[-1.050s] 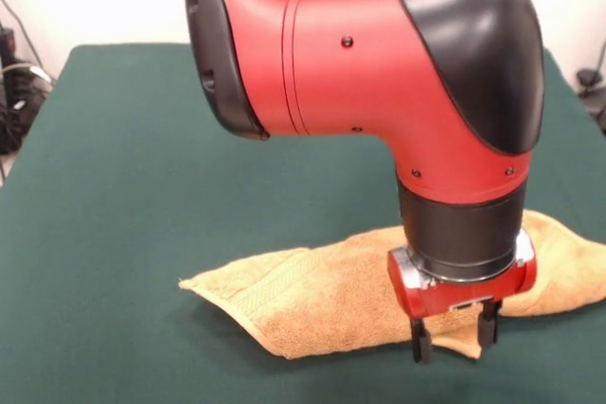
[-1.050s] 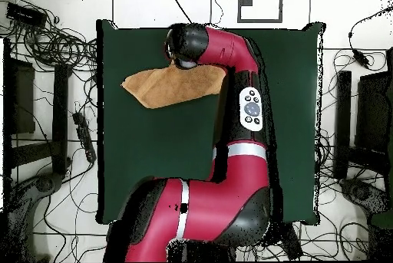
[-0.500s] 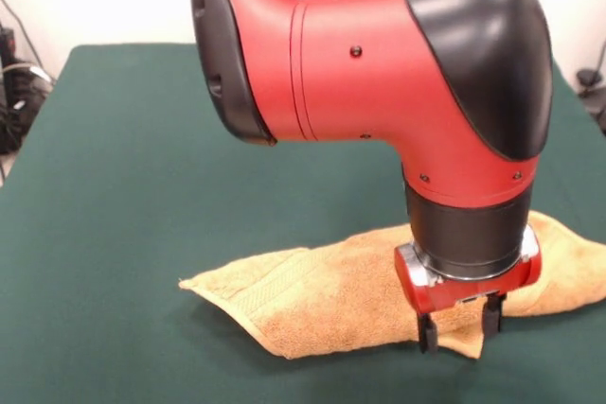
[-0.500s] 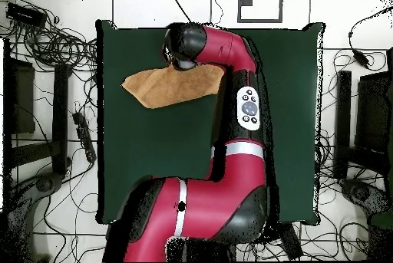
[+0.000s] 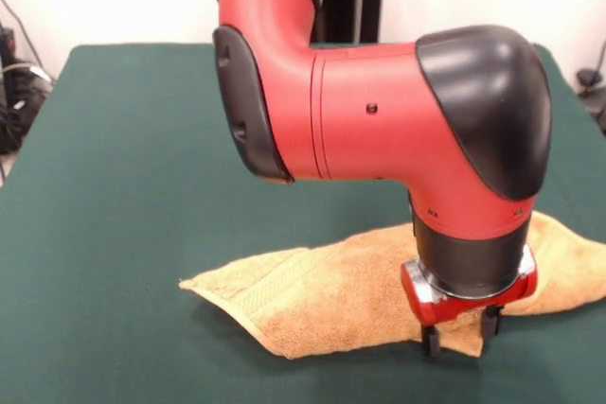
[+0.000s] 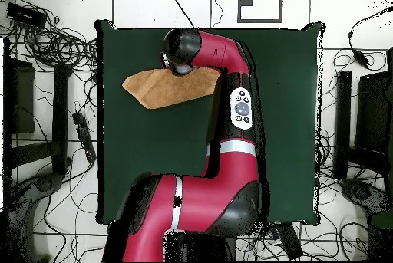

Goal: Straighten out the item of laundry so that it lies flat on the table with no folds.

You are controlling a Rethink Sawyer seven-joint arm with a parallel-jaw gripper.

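The item of laundry (image 5: 322, 295), an orange-tan terry towel, lies folded over in a long wedge on the green table (image 5: 123, 158), near its front edge. A woven band shows near its left tip. My gripper (image 5: 460, 333) stands low over the towel's near edge, right of its middle. It is open, its two black fingers (image 5: 431, 339) down at the cloth with the edge between them. In the overhead view the towel (image 6: 161, 89) lies at the upper left of the table (image 6: 153, 160), and the arm's wrist (image 6: 182, 48) hides the gripper.
The red arm (image 5: 379, 111) spans the middle of the front view and hides the table behind it. Around the table, the floor holds tangled cables (image 6: 54, 45) and dark equipment (image 6: 376, 122) on both sides.
The arm has come down and shifted slightly right, bringing the gripper from just above the towel's near edge down onto it. The towel has not moved.
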